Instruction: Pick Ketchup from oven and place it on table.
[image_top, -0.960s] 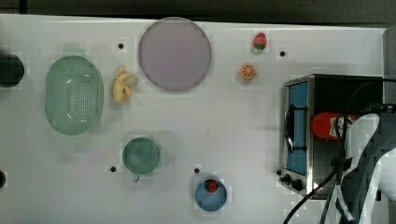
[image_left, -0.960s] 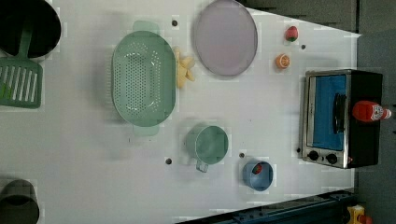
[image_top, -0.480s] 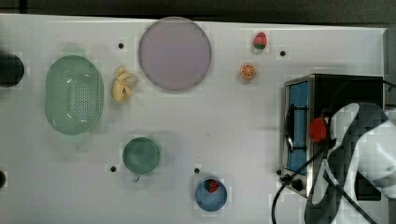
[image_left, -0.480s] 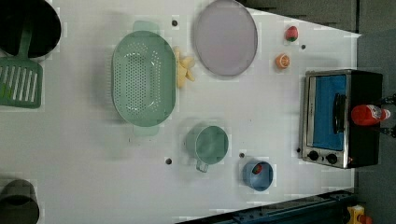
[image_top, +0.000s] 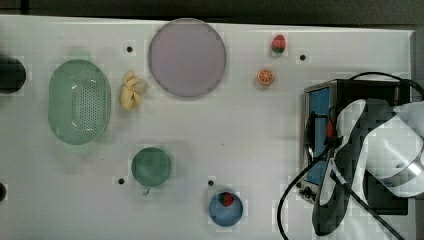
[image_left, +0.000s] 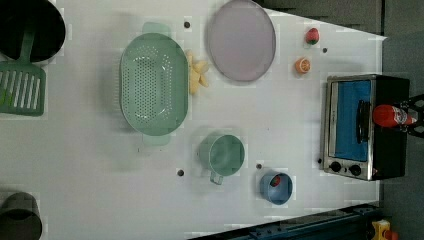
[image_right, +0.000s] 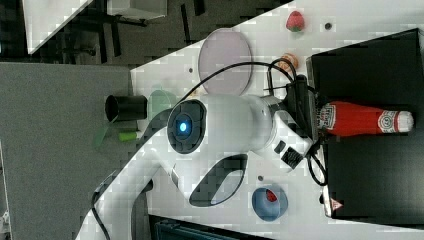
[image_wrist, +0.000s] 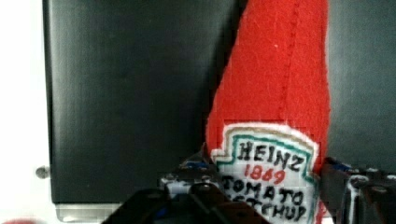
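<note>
Claw (image_wrist: 266, 186) straddles the red felt ketchup bottle (image_wrist: 275, 93) at its white label, fingers at both sides; firm pinch not confirmed. Bottle lies atop the black toaster oven (image_left: 390, 150). Close fully, lift straight, then carry to the white tabletop (image_top: 250, 140).

Your top view looks straight down on the whole white table (image_top: 240, 125), with the oven (image_top: 357, 145) at the top view's right. Your left view also looks down from high up, sharing the same table (image_left: 280, 125) and oven (image_left: 367, 127). Your right view sits lower and nearer, facing the arm. Your wrist view is pressed close against the ketchup (image_wrist: 275, 116).
</note>
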